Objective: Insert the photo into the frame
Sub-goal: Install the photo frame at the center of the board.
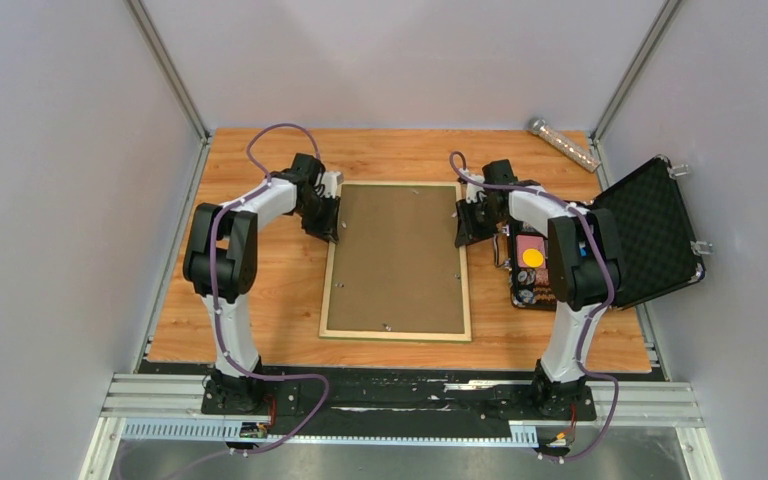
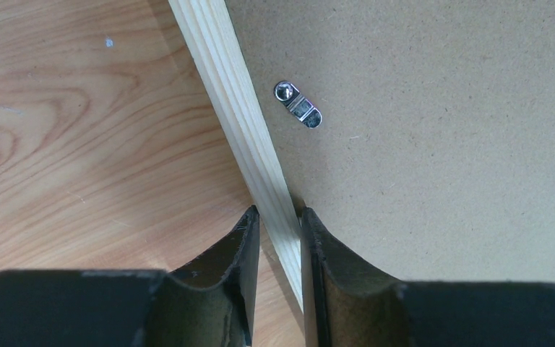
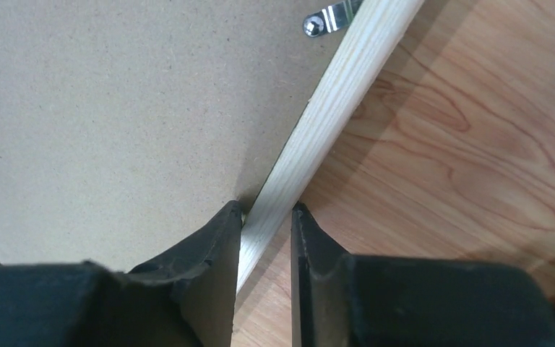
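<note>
Now | step: frame [image 1: 395,337] lies back-up on the table [image 1: 260,300], brown backing board [image 1: 397,258] seated inside it, photo not visible | left gripper [image 2: 280,215] opening around the frame's left rail, right gripper [image 3: 267,208] clamped on its right rail | next, likely: let go with the left gripper and shift it along the left rail.

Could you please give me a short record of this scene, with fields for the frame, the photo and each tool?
frame: flat on the table, pale wood back up
backing board: lying inside the frame's rails
photo: not visible
left tool: opening around the frame's left rail
right tool: shut on the frame's right rail
case: open, right of the frame
</note>
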`<state>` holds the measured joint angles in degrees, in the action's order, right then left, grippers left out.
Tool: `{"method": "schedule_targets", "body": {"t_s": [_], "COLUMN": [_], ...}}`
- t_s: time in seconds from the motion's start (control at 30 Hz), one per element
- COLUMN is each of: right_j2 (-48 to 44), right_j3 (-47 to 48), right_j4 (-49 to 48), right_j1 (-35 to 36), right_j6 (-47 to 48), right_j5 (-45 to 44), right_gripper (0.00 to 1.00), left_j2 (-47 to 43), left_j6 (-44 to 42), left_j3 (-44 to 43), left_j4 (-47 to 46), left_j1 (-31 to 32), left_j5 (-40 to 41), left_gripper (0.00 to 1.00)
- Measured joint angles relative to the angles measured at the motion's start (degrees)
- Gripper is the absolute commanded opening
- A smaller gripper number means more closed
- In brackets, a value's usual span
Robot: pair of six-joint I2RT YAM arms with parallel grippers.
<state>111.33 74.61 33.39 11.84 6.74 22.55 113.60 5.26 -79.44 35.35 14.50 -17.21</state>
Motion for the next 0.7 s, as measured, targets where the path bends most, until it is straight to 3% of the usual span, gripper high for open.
{"method": "schedule_targets", "body": {"t_s": [0.2,0.33,0.5,0.7], "right_j2": [0.0,-0.1,-0.2,-0.4], "right_j3": [-0.1,-0.3,-0.6,-0.7], "right_j4": [-0.2,-0.4,-0.9,-1.0], "right_j1": [0.0,0.0,0.0,0.0], "right_j6": [-1.9,-2.5,-3.0,-3.3], "right_j5": [-0.2,-0.2,-0.2,-0.2], "right_gripper": [0.18,0.17,0.16,0.16], "left_j2": [1.3,2.2,4.2,6.9], "left_j6": [-0.2,0.0,0.6,1.3], "left_j3": [-1.7,-3.9,-7.1,-11.0], "left_j4": [0.6,0.5,0.7,0.9], "left_j1": [0.0,0.3,0.4,0.4], "left_j5": [0.5,1.1,1.9,3.0], "left_gripper": [0.65,0.77,0.79,0.69]}}
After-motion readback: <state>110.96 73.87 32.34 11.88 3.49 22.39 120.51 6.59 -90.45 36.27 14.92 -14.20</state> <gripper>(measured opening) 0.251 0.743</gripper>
